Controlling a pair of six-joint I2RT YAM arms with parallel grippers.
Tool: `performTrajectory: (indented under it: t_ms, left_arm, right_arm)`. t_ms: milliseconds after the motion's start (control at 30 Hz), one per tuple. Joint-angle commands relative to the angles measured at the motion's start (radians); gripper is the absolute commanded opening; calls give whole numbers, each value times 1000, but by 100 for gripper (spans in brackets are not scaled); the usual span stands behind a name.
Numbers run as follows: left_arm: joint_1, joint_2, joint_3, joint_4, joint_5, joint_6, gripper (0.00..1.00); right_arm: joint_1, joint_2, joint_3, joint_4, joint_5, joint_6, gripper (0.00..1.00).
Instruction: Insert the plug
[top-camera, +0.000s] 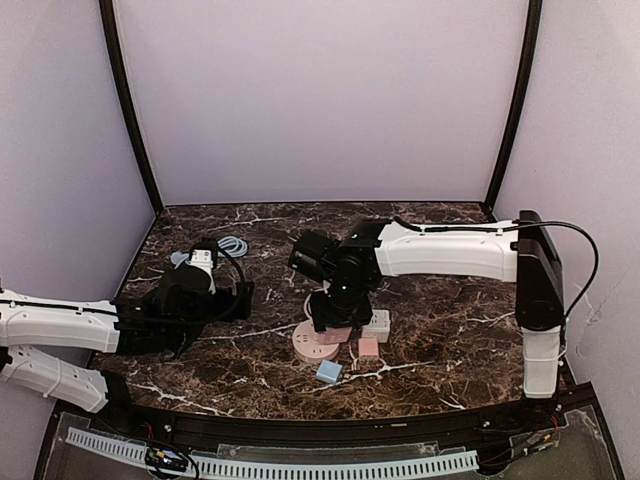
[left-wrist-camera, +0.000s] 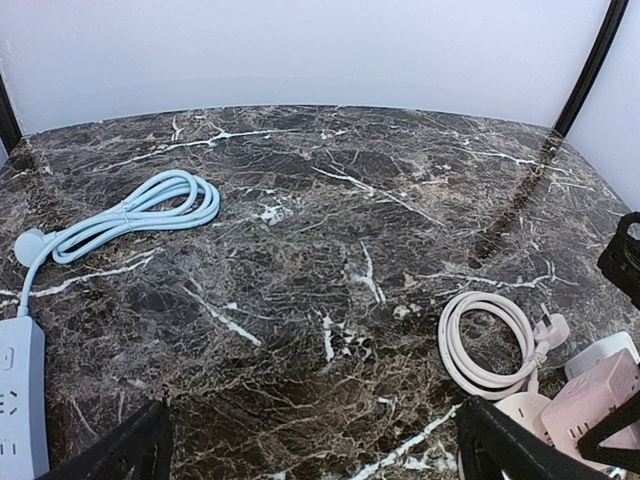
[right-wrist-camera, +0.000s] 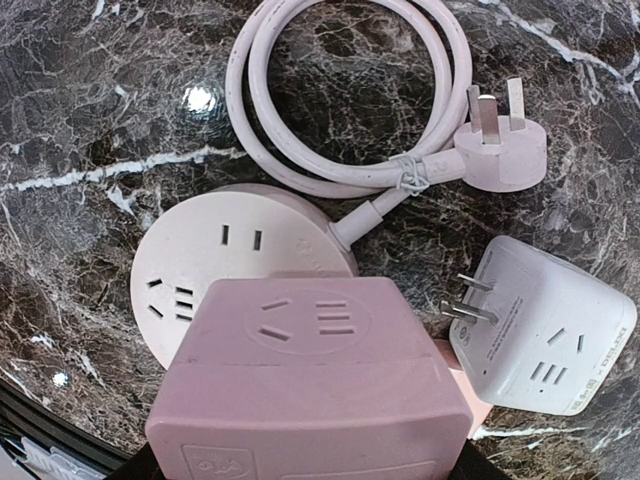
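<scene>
Right wrist: pink adapter (right-wrist-camera: 310, 380) held in right end effector (top-camera: 335, 318) over round socket (right-wrist-camera: 215, 255); left end effector (left-wrist-camera: 320, 450) spread wide.

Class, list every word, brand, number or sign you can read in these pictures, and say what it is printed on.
None can be read.
On the white adapter: faint print along its right edge, too small to read.
On the pink adapter: a small embossed mark near its bottom edge, too blurred to read.
</scene>
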Motion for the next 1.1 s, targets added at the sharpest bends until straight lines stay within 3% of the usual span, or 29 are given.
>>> performTrajectory:
  t_ms: [0,1067]
  left_arm:
    - [6,4,-20,13,-19,15,99]
    - [6,15,-18,18,-23,17,99]
  right_arm:
    - [6,28,26,-13,20,7,0]
    - [24,1,0,-42,7,15,0]
